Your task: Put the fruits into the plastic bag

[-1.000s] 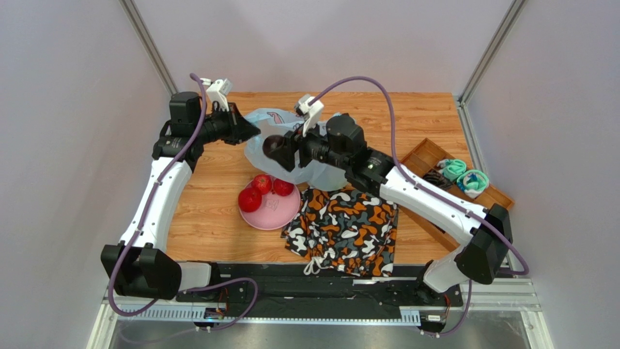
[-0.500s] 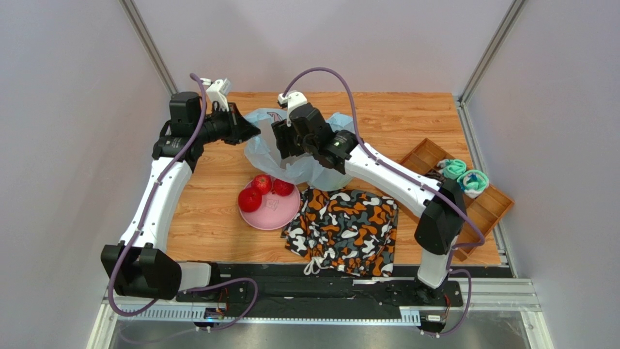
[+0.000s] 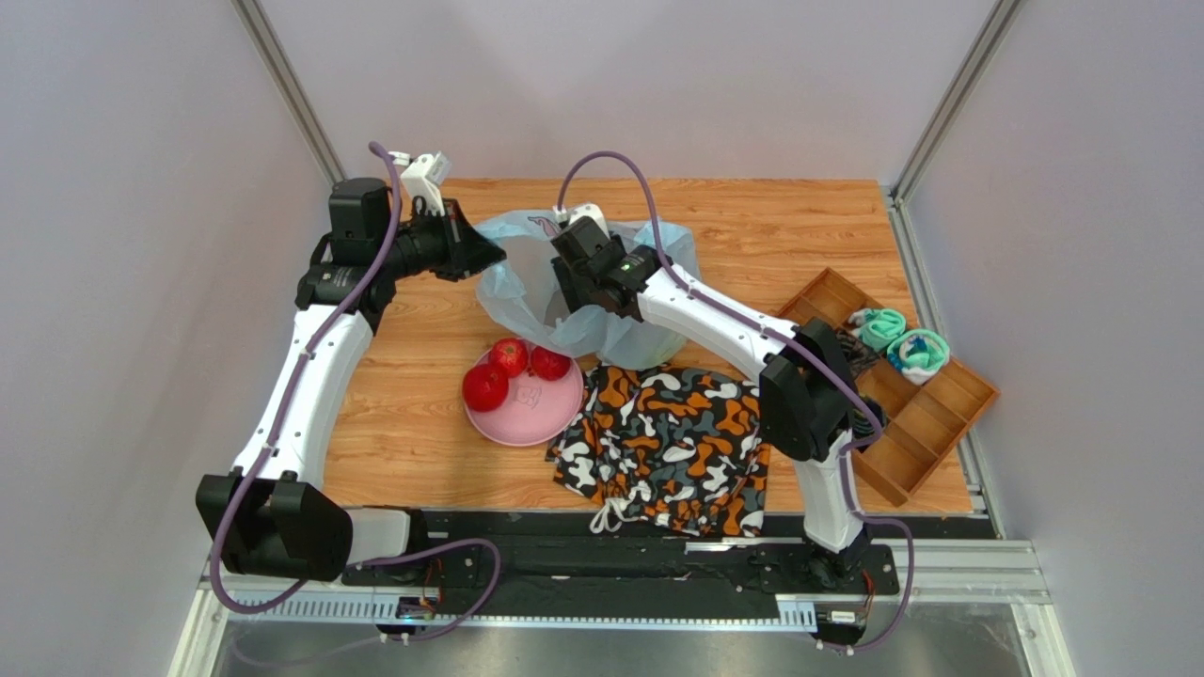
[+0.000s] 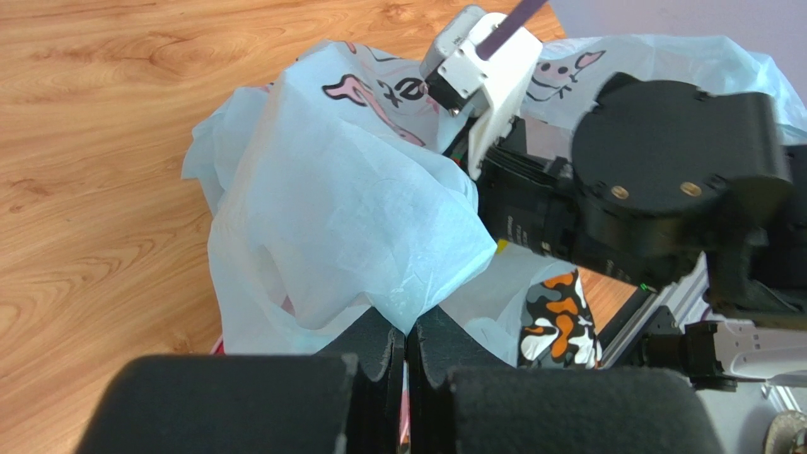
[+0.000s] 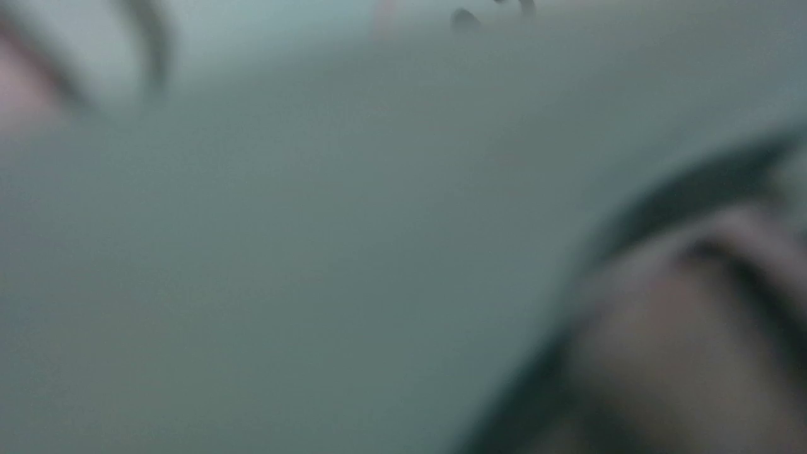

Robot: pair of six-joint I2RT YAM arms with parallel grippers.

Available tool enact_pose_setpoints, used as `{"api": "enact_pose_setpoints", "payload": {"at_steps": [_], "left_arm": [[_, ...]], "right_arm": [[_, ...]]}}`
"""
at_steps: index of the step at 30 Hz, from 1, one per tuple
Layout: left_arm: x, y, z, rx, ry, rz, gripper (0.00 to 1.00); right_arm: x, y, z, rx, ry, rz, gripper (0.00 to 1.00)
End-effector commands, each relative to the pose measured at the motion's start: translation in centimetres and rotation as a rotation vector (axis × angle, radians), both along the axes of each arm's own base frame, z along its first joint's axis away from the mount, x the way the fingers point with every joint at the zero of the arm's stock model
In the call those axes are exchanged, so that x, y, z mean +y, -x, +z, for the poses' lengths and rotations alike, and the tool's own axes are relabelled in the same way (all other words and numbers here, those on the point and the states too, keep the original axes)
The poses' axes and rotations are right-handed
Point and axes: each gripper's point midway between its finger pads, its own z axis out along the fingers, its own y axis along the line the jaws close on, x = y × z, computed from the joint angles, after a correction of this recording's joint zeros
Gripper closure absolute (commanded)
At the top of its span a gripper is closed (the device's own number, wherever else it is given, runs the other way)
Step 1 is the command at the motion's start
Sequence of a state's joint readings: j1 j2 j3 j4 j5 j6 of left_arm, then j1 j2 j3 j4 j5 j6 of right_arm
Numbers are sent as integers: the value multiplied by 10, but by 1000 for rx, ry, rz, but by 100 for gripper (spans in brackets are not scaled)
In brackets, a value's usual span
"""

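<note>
Left gripper [image 4: 405,364]: jaws closed, pinching rim of plastic bag [image 4: 350,208], which I see mid-table toward far edge. Right gripper: inside bag mouth, hidden, wrist view blurred; I cannot tell its opening. Three red fruits [image 3: 512,370] on pink plate [image 3: 544,416], just nearer than bag

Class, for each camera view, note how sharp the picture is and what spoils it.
Top external: sharp, evenly lit, soft shadows. Left wrist: the plastic bag and table grain crisp, the left gripper at the bottom edge slightly soft. Right wrist: wholly out of focus, pale blue-green haze with a dark smear lower right; nothing identifiable.
</note>
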State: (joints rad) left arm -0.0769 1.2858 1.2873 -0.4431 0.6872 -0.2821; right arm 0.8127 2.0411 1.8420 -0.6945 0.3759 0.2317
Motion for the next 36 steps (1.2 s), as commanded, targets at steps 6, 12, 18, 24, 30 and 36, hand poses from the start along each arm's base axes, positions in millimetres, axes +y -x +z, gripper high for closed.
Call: {"api": "enact_pose_setpoints", "payload": {"at_steps": [6, 12, 18, 24, 30, 36], "left_arm": [[0, 1, 14, -60, 3, -6, 100], [0, 2, 15, -62, 4, -7, 100], [0, 2, 15, -62, 5, -8, 100], [0, 2, 15, -62, 5, -8, 100], [0, 2, 15, -59, 6, -8, 100], [-1, 2, 16, -62, 9, -12, 100]], "right_arm": [[-24, -4, -17, 52, -6, -67, 51], [-22, -3, -18, 64, -19, -59, 16], [-20, -2, -16, 65, -27, -54, 10], [-17, -1, -2, 48, -68, -46, 11], [3, 13, 53, -26, -271, 68, 13], [21, 34, 115, -140, -522, 196, 14]]}}
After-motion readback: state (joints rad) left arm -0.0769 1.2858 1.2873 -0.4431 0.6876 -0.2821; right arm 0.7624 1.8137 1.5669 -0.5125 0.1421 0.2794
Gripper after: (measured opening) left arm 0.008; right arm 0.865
